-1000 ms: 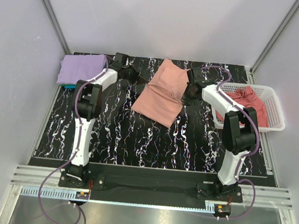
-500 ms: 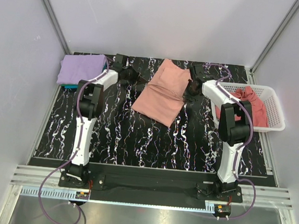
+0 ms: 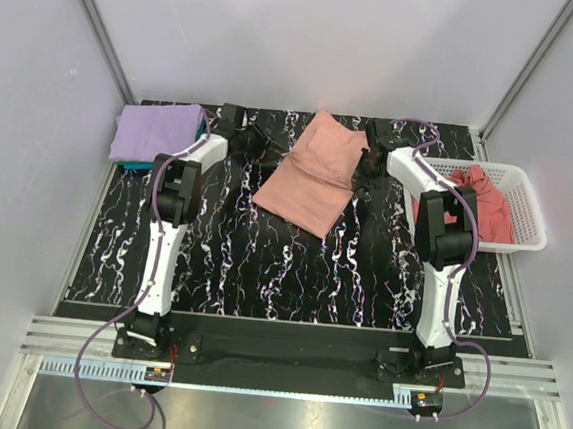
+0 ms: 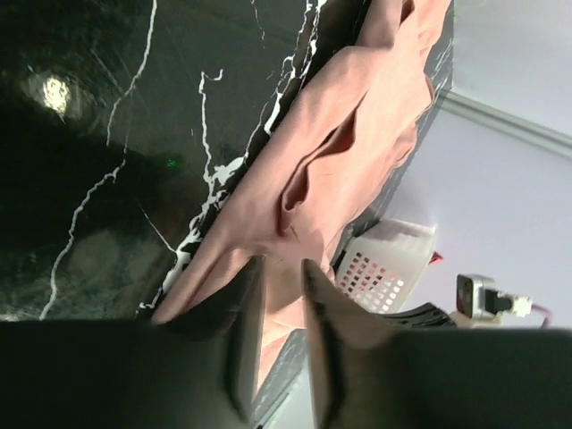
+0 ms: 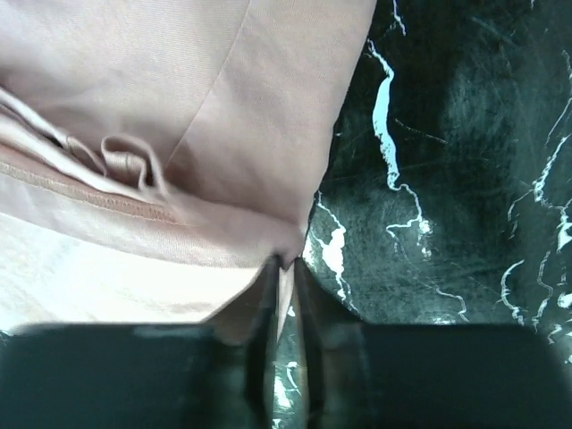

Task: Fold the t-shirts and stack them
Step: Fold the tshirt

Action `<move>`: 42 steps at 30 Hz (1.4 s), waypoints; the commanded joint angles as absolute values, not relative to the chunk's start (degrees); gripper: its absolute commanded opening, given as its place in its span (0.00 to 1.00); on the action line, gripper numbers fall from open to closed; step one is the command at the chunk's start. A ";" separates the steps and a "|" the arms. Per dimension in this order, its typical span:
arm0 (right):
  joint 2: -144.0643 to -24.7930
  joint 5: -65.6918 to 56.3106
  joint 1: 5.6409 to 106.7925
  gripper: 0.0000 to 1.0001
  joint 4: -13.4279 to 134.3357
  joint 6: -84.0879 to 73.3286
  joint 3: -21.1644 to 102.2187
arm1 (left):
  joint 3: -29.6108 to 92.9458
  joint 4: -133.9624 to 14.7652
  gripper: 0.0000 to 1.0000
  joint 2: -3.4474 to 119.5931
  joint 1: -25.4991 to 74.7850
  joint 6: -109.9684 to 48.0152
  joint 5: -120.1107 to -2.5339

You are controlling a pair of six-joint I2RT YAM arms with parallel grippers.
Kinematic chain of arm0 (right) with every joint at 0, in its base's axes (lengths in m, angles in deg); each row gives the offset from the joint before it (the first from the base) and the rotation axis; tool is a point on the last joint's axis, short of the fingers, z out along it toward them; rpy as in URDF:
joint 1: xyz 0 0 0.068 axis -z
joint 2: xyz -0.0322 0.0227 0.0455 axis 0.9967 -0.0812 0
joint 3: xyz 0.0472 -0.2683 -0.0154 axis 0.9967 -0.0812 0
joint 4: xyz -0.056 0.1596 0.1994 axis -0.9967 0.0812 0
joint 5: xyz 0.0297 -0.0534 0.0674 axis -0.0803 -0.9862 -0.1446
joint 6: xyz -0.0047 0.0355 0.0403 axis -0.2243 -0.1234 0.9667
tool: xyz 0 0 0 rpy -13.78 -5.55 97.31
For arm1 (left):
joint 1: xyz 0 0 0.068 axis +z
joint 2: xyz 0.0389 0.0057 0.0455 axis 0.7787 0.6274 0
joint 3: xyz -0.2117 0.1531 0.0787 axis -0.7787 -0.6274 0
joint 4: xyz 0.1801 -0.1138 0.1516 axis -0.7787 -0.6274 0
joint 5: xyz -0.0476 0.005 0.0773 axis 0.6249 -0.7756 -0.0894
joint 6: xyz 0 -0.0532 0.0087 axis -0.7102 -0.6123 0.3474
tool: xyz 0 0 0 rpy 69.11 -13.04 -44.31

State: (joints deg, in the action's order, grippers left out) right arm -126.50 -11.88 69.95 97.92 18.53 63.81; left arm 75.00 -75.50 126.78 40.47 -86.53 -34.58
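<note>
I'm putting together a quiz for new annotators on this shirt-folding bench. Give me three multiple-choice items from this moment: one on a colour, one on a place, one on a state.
1. What colour is the t-shirt inside the white plastic lattice basket? A teal; B rose-pink; C lavender.
2. Where does the folded lavender-purple t-shirt lie? A at the table's far left corner; B inside the basket; C beside the arm bases.
3. How is the salmon-pink t-shirt in the middle? A hanging in the air; B balled up in the basket; C folded, lying on the black marbled table.

Answers: 1 B, the crumpled rose-pink t-shirt fills the basket; 2 A, it sits far left in the top view; 3 C, it rests in flat layers on the table.
</note>
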 commanded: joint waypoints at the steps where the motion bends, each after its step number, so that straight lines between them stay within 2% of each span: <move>1: -127.10 -10.57 70.58 0.21 100.28 17.07 69.55 | 78.41 -72.69 0.39 126.28 41.03 -86.28 -33.11; 2: -126.75 -11.10 70.58 0.31 100.64 17.16 70.09 | 79.98 -73.21 0.46 126.11 41.12 -85.76 -32.93; 3: -126.49 -11.62 70.49 0.35 101.68 17.68 70.53 | 81.13 -74.09 0.50 125.58 41.30 -84.10 -32.76; 4: -126.31 -11.98 70.58 0.39 102.39 18.21 71.49 | 82.01 -75.75 0.51 125.23 41.39 -83.21 -32.67; 7: -125.43 -11.98 70.58 0.43 104.24 20.32 72.21 | 84.21 -78.04 0.53 122.86 41.74 -79.88 -32.93; 9: -124.38 -11.02 70.58 0.40 102.94 21.11 71.68 | 83.60 -80.32 0.53 121.54 41.91 -76.20 -33.89; 13: -124.37 -7.33 70.58 0.26 99.95 19.71 70.36 | 78.26 -87.70 0.53 115.75 41.74 -67.75 -35.74; 16: -126.74 -1.54 70.58 0.23 97.83 17.87 70.97 | 70.17 -86.67 0.53 113.01 41.30 -63.79 -34.87; 18: -129.20 2.95 70.49 0.23 96.51 16.99 71.68 | 68.49 -86.66 0.52 112.22 40.78 -61.77 -33.82; 22: -133.33 1.03 71.02 0.23 98.26 16.37 75.80 | 71.36 -86.22 0.49 115.46 38.84 -59.83 -32.50; 28: -135.97 0.50 72.60 0.23 98.27 14.97 79.93 | 76.66 -79.23 0.35 123.20 36.82 -67.55 -29.42; 34: -136.24 -0.20 73.30 0.23 99.76 14.44 83.54 | 78.23 -72.95 0.33 126.36 34.97 -73.97 -30.12; 42: -131.32 1.73 73.30 0.24 99.41 14.96 80.21 | 81.14 -69.79 0.35 128.74 34.88 -78.80 -33.72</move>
